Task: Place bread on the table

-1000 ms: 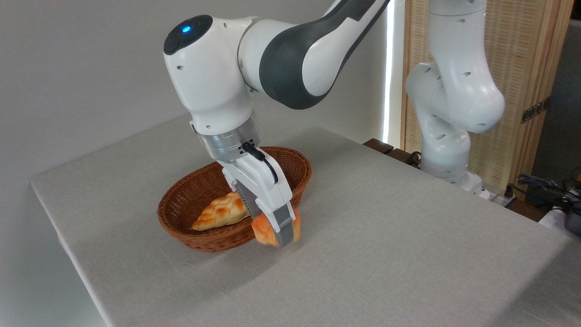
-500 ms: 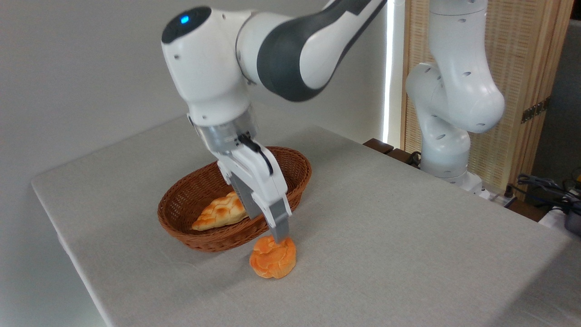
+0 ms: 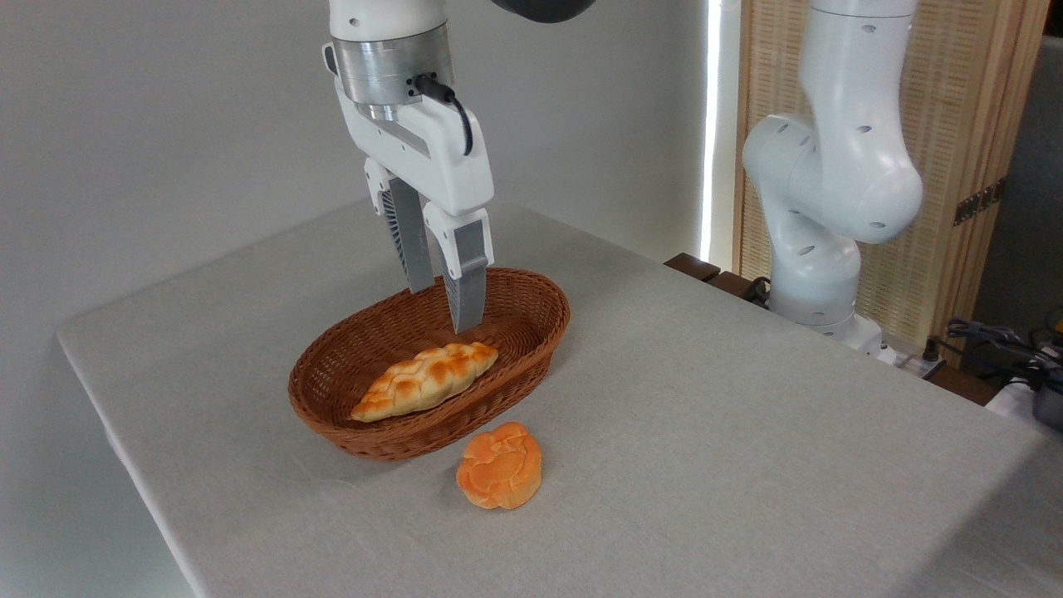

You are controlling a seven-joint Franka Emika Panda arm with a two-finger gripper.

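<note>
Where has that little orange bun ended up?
The orange bun lies on the grey table, low in the middle of the picture, just in front of the wicker basket, with nothing holding it.

Bread (image 3: 499, 465) flat on worktop (image 3: 706, 432), just in front of wicker basket (image 3: 332, 407). Braided loaf (image 3: 425, 380) inside basket. End effector (image 3: 445, 309) above basket, fingers apart, empty.

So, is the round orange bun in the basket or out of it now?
Out. The bread lies on the table cloth just in front of the wicker basket; the open gripper holds nothing.
</note>
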